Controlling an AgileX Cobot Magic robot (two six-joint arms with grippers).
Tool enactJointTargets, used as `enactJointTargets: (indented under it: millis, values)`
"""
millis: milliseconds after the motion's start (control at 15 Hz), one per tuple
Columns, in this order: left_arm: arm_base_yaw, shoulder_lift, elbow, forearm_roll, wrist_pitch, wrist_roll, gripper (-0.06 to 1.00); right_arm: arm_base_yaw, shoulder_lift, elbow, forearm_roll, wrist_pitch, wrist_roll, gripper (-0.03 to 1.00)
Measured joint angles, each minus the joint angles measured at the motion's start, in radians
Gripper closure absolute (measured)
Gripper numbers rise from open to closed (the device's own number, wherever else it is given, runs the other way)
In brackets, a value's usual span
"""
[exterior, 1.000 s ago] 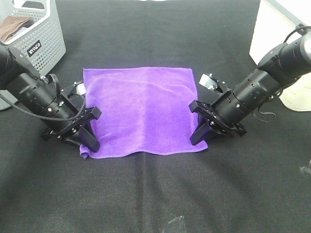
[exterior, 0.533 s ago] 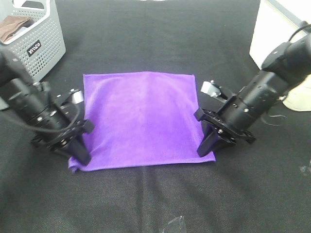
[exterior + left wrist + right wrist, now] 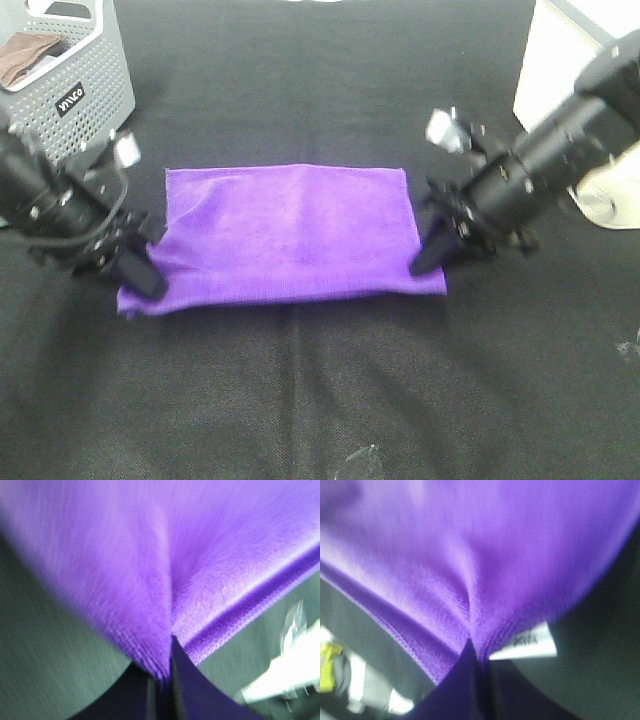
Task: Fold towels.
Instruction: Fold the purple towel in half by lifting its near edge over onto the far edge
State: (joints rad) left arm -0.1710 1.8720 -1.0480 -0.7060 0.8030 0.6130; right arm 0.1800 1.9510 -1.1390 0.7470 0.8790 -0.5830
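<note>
The purple towel (image 3: 285, 230) lies mostly on the black table between my two grippers. Its near edge is raised, so it shows as a wide band. My left gripper (image 3: 140, 280) is shut on the towel's near left corner. My right gripper (image 3: 425, 262) is shut on its near right corner. In the left wrist view the purple towel (image 3: 160, 570) bunches into the closed fingertips (image 3: 167, 677). The right wrist view shows the towel (image 3: 470, 555) pinched the same way, with its small white tag (image 3: 525, 645) beside the closed jaws.
A grey perforated basket (image 3: 85, 85) with a brown cloth (image 3: 28, 55) in it stands at the back left. A white box (image 3: 560, 70) stands at the back right. A clear plastic piece (image 3: 358, 462) lies at the table's front edge.
Both grippers have lifted the towel's near corners and carried them toward the far edge. The flat square now shows as a shorter, wider band.
</note>
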Motion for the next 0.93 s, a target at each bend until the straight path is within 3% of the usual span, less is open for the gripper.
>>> enactJointTargets:
  millis: [400, 600, 933]
  values:
    - [0.0, 0.215, -0.409, 0.045, -0.074, 0.0, 0.94, -0.037, 0.271, -0.515, -0.047, 0.029, 0.066, 0.97]
    - [0.0, 0.344, -0.611, 0.109, -0.074, -0.027, 0.94, -0.037, 0.394, -0.728, -0.087, 0.03, 0.092, 0.97]
    - [0.0, 0.495, -0.77, 0.193, -0.05, -0.094, 0.94, -0.037, 0.496, -0.825, -0.094, 0.025, 0.106, 0.94]
